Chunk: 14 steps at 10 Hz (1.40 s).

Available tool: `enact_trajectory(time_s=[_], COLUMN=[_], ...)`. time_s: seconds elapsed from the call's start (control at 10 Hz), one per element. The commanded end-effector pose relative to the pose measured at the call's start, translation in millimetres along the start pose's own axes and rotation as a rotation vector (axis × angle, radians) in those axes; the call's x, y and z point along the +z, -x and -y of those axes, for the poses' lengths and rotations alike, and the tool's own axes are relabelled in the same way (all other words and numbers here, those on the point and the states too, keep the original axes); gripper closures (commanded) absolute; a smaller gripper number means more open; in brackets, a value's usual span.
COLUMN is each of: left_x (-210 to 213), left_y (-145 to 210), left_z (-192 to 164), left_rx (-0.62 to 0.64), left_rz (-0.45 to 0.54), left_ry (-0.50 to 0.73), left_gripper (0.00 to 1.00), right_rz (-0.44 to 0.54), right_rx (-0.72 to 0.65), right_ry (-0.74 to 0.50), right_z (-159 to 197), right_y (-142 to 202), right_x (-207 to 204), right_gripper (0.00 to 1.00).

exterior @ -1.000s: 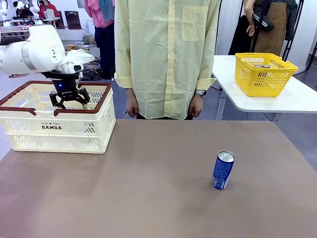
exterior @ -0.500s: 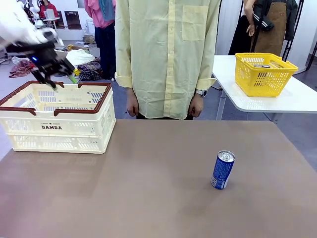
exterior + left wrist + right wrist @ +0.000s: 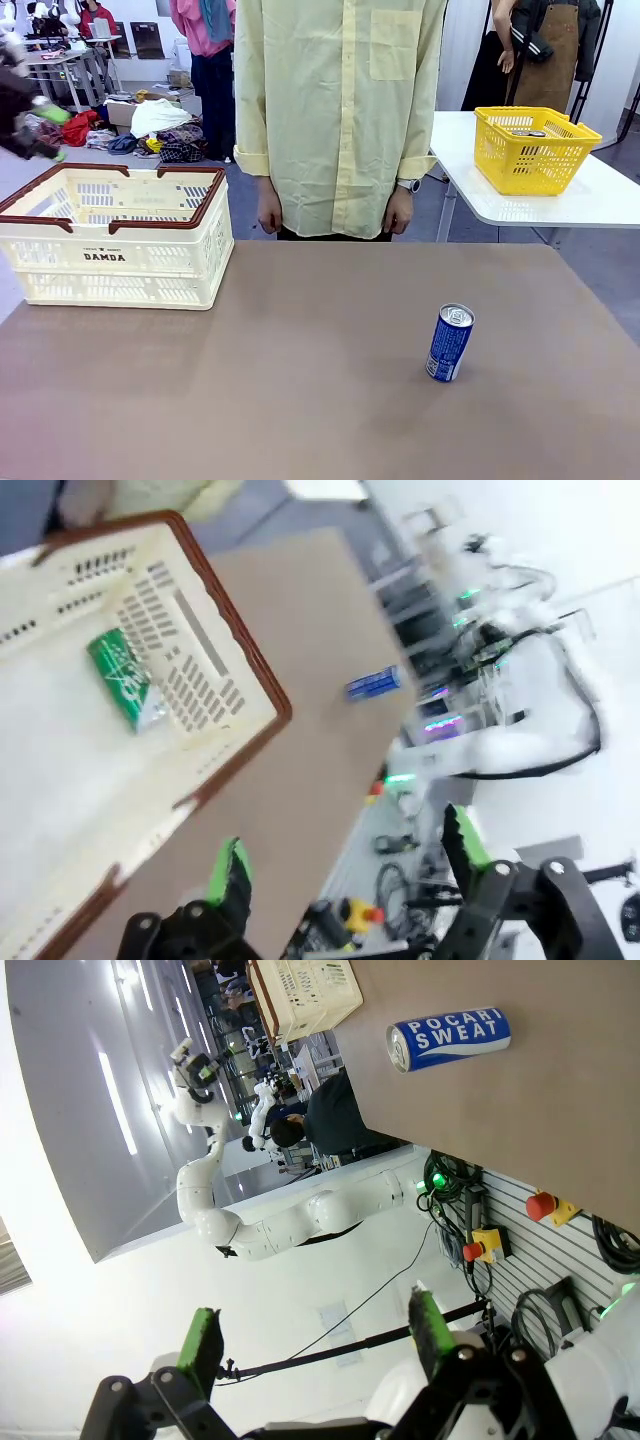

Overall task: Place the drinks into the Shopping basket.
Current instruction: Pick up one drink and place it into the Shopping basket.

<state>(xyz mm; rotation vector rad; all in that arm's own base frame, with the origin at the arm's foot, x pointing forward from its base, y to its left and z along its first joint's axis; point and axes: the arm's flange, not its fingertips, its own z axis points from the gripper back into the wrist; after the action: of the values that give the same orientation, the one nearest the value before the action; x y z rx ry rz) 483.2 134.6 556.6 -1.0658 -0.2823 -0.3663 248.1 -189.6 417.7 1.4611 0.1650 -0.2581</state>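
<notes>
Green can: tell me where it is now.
Left wrist view: the green can lies on its side on the Shopping basket floor, beside a slotted wall.

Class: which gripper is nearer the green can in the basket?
Left. The left gripper hangs above the green can; the right gripper is far off, past the blue can.
</notes>
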Motion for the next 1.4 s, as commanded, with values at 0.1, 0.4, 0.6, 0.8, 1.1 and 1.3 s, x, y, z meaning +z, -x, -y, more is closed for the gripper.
enact_trajectory(time_s=[0.1, 0.4, 0.6, 0.8, 1.1, 1.3], left_x=[35.2, 35.1, 35.1, 35.1, 35.1, 35.1], left_y=[42.8, 52.3, 52.3, 52.3, 52.3, 52.3], left_z=[-87.6, -74.1, -74.1, -74.1, -74.1, -74.1], left_rx=[0.267, 0.167, 0.167, 0.167, 0.167, 0.167], left_rz=[0.276, 0.152, 0.152, 0.152, 0.152, 0.152], left_ry=[0.314, 0.217, 0.217, 0.217, 0.217, 0.217], left_gripper=[0.0, 0.0, 0.0, 0.0, 0.0, 0.0], right_rz=[-0.006, -0.006, -0.006, -0.006, -0.006, -0.006], right_rx=[-0.013, -0.013, -0.013, -0.013, -0.013, -0.013], right_ry=[-0.003, -0.003, -0.003, -0.003, -0.003, -0.003], right_z=[-4.3, -4.3, -4.3, -4.3, -4.3, -4.3], right_y=[2.0, 2.0, 2.0, 2.0, 2.0, 2.0], right_x=[0.6, 0.6, 0.6, 0.6, 0.6, 0.6], right_gripper=[0.0, 0.0, 0.0, 0.0, 0.0, 0.0])
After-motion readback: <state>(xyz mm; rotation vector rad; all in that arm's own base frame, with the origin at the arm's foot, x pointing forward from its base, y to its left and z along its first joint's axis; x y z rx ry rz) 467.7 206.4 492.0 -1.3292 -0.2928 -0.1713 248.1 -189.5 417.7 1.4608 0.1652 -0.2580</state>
